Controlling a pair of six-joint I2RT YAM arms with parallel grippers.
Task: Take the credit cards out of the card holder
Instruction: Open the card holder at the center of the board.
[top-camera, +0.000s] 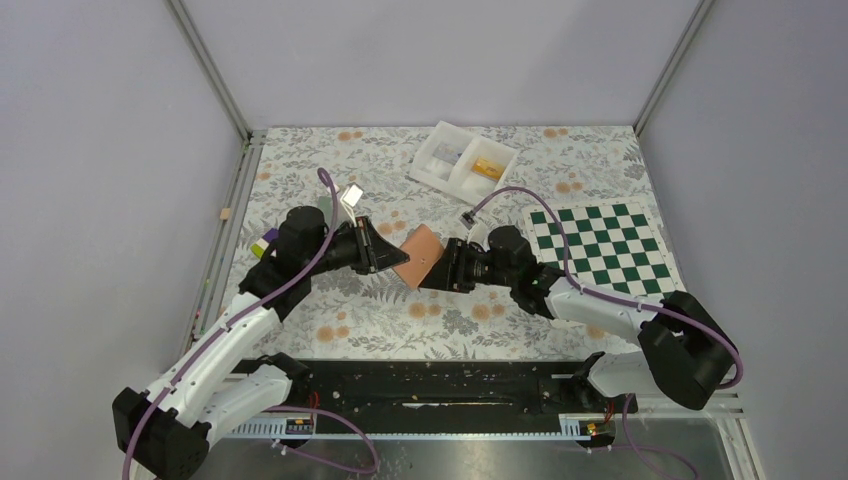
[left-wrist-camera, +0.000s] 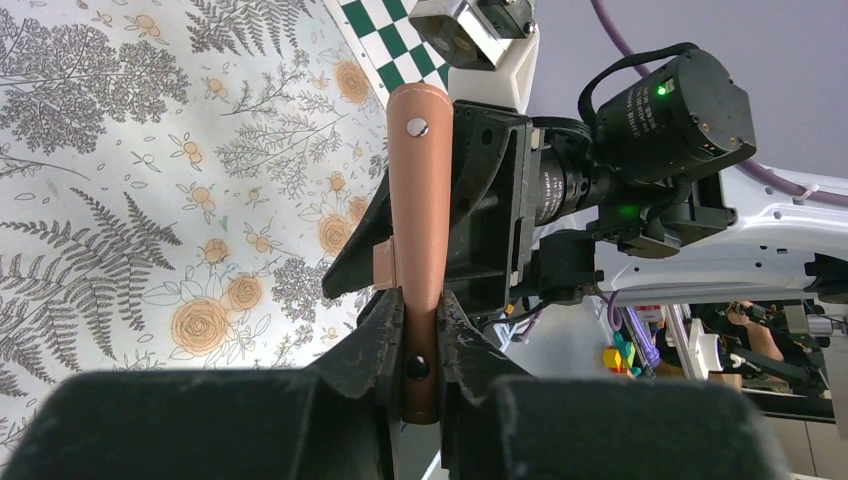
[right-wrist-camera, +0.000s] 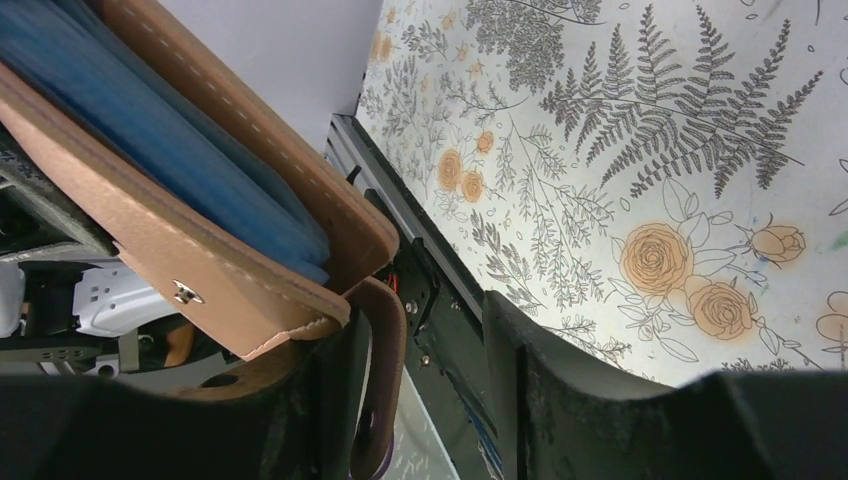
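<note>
Our left gripper pinches the card holder endwise; opposite it our right gripper gapes, maybe astride the tab

Card holder, centre of the top view: tan-brown cover, pale stitching, silver stud; light-blue inner panels at upper left of the right wrist view.
Tablecloth: white ground, grey fern and leaf print, orange roses.
Chessboard mat, right of centre: dark green and white checks.
Tray, upper centre: white; a yellow piece in its right compartment.
Credit cards, left of centre: grey-green; purple and lime further left.
Arms: white shells, black joints, purple cables.
Walls: pale grey.
</note>
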